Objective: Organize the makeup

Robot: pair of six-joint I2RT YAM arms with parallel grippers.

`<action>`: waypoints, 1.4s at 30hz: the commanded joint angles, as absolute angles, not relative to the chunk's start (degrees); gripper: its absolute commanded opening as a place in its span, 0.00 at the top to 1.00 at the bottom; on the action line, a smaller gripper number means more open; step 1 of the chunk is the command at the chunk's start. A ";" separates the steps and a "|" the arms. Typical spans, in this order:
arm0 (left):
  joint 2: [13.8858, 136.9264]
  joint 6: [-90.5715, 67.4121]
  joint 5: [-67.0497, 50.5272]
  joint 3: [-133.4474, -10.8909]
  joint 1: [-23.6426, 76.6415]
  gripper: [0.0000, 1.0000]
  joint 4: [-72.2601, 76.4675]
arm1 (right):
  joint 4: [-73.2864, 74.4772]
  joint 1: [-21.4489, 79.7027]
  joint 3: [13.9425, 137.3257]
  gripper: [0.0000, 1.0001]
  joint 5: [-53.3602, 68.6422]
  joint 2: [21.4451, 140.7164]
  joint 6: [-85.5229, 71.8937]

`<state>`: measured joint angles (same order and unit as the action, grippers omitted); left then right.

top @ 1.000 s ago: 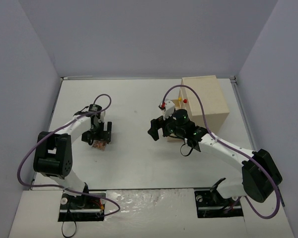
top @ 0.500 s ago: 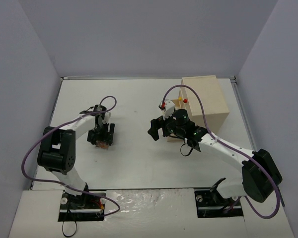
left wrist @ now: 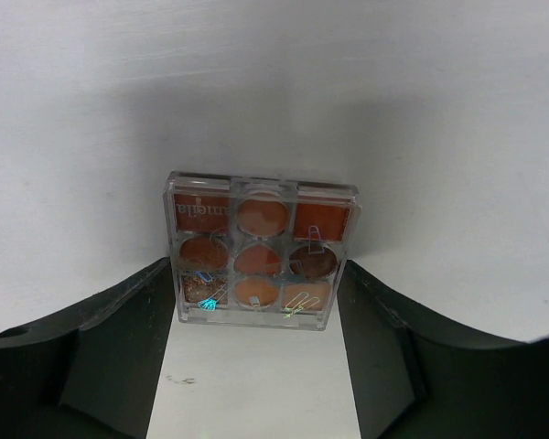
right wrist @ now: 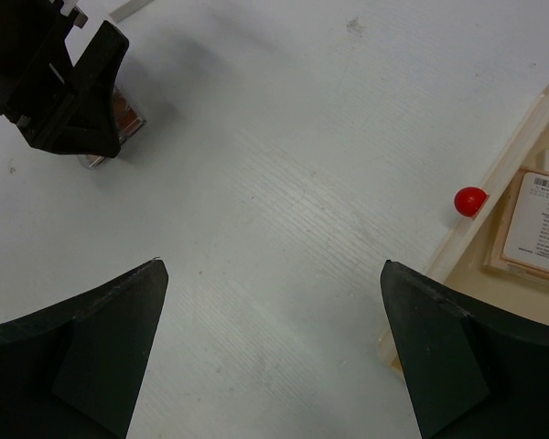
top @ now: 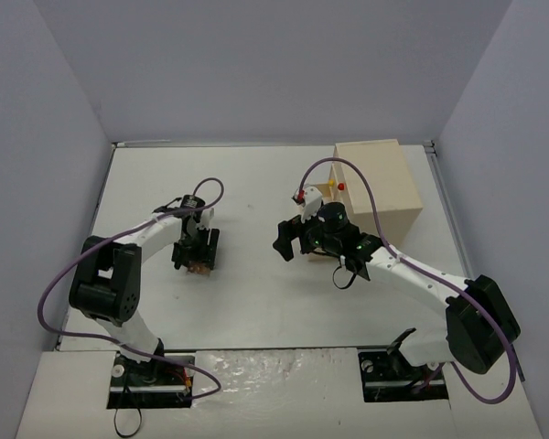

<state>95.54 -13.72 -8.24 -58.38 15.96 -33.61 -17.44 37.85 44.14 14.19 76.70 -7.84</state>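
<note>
While flat, palette (left wrist: 259,251) between tool's (left wrist: 256,279) jaws

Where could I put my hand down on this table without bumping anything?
Bare table lies between the two tools and along the back wall left of the wooden box. Crowded: the open drawer by the right tool, the palette at the left tool.

**Wooden drawer box on a white table**

A beige wooden drawer box (top: 380,178) stands at the far right of the white table (top: 256,302), close to the right wall. One drawer (right wrist: 520,146) is pulled out leftward and carries a red knob (right wrist: 470,200). A yellow knob (top: 330,188) shows nearby. Plain grey walls (top: 256,73) enclose the table.
</note>
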 commanded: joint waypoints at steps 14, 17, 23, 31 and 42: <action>70.16 -10.55 -19.24 -59.23 28.45 0.68 -20.84 | -12.40 38.05 60.88 0.06 23.01 76.89 -24.84; 68.16 -9.95 -19.70 -59.66 30.05 0.68 -19.61 | -11.11 38.29 63.90 0.09 22.35 78.22 -26.64; 65.01 -10.04 -20.03 -60.15 32.58 0.68 -17.27 | -10.45 38.58 66.80 0.18 20.84 80.61 -29.52; 63.31 -10.57 -19.98 -60.06 33.87 0.68 -14.09 | -10.17 40.17 68.35 0.29 21.03 83.58 -31.44; 65.13 -9.75 -19.60 -61.00 34.01 0.68 -11.87 | -10.37 41.92 67.67 0.42 21.36 84.20 -31.90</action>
<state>65.15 -10.81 -19.22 -57.30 33.69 -17.69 -7.42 41.32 65.25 20.84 84.33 -31.31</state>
